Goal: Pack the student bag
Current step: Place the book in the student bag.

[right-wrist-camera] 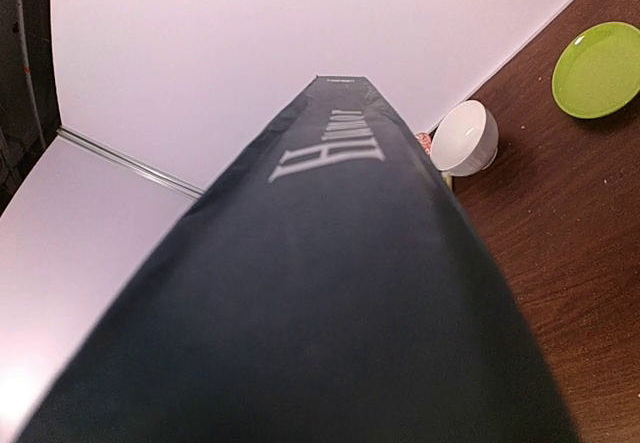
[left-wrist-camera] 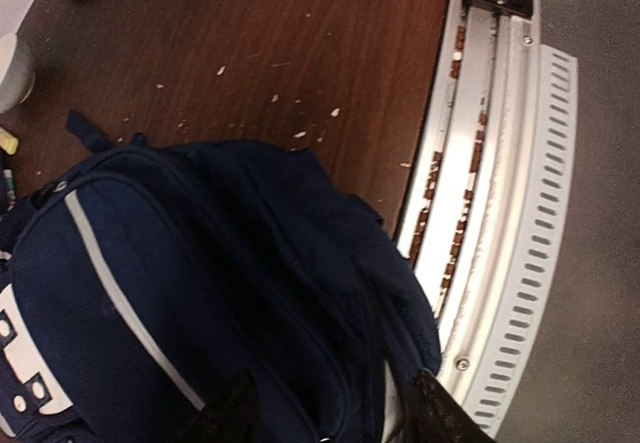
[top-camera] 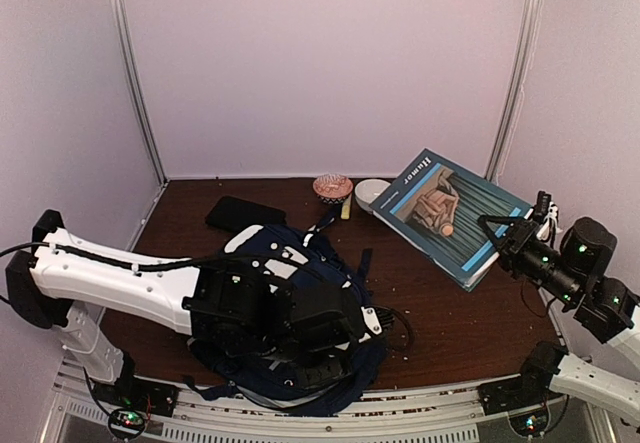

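Left wrist — student bag (left-wrist-camera: 150, 293) by rail (left-wrist-camera: 490, 193)

Near left and centre: the student bag (left-wrist-camera: 230, 263) fills it, with the left arm (top-camera: 120, 278) across its top.
Far right corner: a tilted book (top-camera: 445, 208) hangs over the table.
Far edge, left to middle: black case (top-camera: 245, 213), patterned bowl (top-camera: 332, 187), white bowl (top-camera: 370, 193).
Near right: bare table (top-camera: 450, 313), open between bag and book.

student bag (left-wrist-camera: 200, 263) | navy, thin white stripes, white front patch | lies slumped on desk (left-wrist-camera: 300, 43) near front edge
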### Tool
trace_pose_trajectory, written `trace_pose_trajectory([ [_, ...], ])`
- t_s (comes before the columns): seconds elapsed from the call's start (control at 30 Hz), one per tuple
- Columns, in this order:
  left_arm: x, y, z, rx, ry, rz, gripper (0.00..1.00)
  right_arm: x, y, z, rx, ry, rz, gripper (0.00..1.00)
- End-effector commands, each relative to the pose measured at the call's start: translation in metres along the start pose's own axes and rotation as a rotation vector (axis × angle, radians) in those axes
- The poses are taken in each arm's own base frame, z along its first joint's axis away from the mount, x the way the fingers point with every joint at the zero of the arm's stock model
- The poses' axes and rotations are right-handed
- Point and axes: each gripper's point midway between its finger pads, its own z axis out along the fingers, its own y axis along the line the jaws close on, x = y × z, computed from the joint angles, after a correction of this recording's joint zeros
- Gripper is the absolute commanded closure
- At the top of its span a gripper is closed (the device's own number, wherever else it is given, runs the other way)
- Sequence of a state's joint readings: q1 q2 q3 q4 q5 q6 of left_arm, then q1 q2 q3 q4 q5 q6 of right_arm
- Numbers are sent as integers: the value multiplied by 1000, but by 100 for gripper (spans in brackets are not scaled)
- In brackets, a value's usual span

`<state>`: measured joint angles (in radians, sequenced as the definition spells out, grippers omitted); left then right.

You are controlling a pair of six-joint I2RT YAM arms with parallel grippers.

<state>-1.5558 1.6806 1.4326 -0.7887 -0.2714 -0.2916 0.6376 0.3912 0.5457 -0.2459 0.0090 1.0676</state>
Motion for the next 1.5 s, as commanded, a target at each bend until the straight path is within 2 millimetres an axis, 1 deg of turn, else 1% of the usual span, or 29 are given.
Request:
trace_pose_trajectory([
  [0.0,-12,-33,9,181,-53,-11,17,-2,-7,-7,-1,-27,-15,69],
  [0.1,-1,-44,34,234,-2,21,19,2,-14,-9,3,-18,-6,69],
  [0.13,6,-46,45,234,36,39,19,3,-16,-10,6,-16,-3,69],
  [0.2,12,-50,61,229,79,58,18,5,-19,-13,6,-16,7,70],
  [0.33,13,-32,79,126,106,45,18,2,-20,-21,3,-31,16,70],
  [0.4,12,-22,80,81,106,36,18,1,-20,-25,4,-37,15,70],
  [0.47,9,-13,76,36,93,31,17,0,-21,-29,5,-41,15,70],
  [0.67,-5,7,44,-40,25,16,12,-2,-25,-34,10,-56,20,70],
  [0.77,-9,9,37,-43,6,14,10,-2,-27,-35,9,-59,22,70],
  [0.87,-6,3,47,-24,34,41,9,-1,-28,-35,12,-60,24,70],
  [0.93,-1,-6,54,13,70,62,9,-1,-29,-35,12,-60,25,70],
  [1.03,-5,-17,58,50,67,71,7,0,-29,-34,14,-56,26,70],
  [1.1,-6,-16,61,43,68,73,6,1,-30,-34,14,-55,27,70],
  [1.17,-2,-13,67,19,83,83,5,0,-29,-34,9,-57,30,70],
  [1.27,5,-16,77,28,108,105,6,1,-30,-33,9,-54,32,70],
  [1.37,14,-16,88,26,142,112,10,1,-29,-34,8,-54,32,70],
  [1.47,21,-12,95,25,166,102,18,1,-29,-35,3,-56,34,70],
])
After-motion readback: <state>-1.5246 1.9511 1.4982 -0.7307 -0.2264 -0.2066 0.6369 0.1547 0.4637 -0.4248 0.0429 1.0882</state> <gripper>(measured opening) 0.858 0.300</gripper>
